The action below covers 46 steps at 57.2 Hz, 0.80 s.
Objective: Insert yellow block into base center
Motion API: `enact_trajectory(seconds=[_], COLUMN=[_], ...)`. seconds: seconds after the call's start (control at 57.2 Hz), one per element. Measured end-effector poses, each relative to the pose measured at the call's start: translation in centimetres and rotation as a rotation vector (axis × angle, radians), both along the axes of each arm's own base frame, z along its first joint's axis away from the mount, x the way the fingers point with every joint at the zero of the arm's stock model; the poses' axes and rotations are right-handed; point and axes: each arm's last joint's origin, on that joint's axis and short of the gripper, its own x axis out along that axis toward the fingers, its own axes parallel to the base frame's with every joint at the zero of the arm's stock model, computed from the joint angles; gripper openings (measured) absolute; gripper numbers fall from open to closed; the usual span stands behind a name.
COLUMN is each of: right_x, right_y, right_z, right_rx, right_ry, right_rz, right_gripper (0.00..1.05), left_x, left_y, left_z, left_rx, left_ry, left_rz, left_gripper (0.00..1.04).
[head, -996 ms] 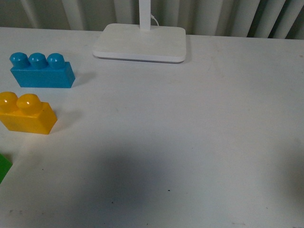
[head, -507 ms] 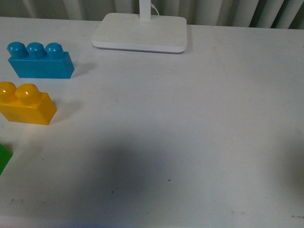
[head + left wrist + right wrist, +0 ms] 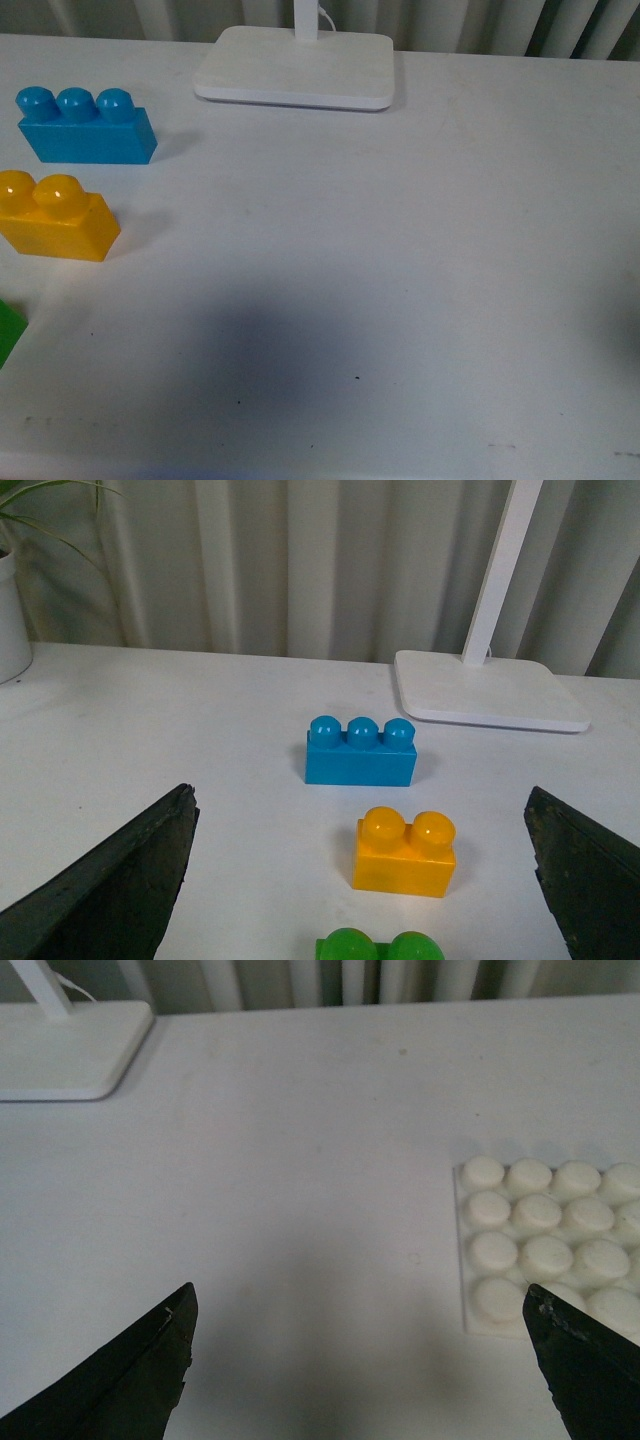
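The yellow block (image 3: 55, 217) sits at the table's left edge in the front view, two round studs up. In the left wrist view the yellow block (image 3: 405, 852) lies ahead, between the spread fingers of my open left gripper (image 3: 365, 880), untouched. The base (image 3: 545, 1245), a white studded plate, shows only in the right wrist view, lying flat by one finger of my open right gripper (image 3: 365, 1360), which holds nothing. Neither arm shows in the front view.
A blue three-stud brick (image 3: 85, 127) stands just behind the yellow block. A green brick (image 3: 385, 947) lies nearer the left gripper. A white lamp foot (image 3: 295, 67) with its stem stands at the back. A plant pot (image 3: 12, 620) is far off.
The front view shifted slightly between the oldest frame and the later ones, with everything sitting a little higher in the picture. The bricks and lamp have not moved on the table.
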Motion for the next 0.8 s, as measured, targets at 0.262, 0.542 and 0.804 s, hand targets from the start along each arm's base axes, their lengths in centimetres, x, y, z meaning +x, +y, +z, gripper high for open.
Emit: enact_trajectory(seconds=[0.262,0.542,0.804], right_x=[6.9,11.6,13.3], right_y=[-5.2,-9.0,-11.3], right_z=[-0.3,-2.8,-3.9], right_rx=[-0.038,-0.089,-0.073], right_ry=[0.291,0.451,0.512], right_rz=[-0.029,-0.034,-0.038], right_gripper=[0.96,0.96,0.96], left_x=[0.0,0.0,0.0], left_y=[0.0,0.0,0.0], left_z=[0.0,0.0,0.0], left_rx=[0.000,0.000,0.000], left_ry=[0.000,0.000,0.000], left_rz=[0.000,0.000,0.000], left_gripper=[0.98,0.98,0.98])
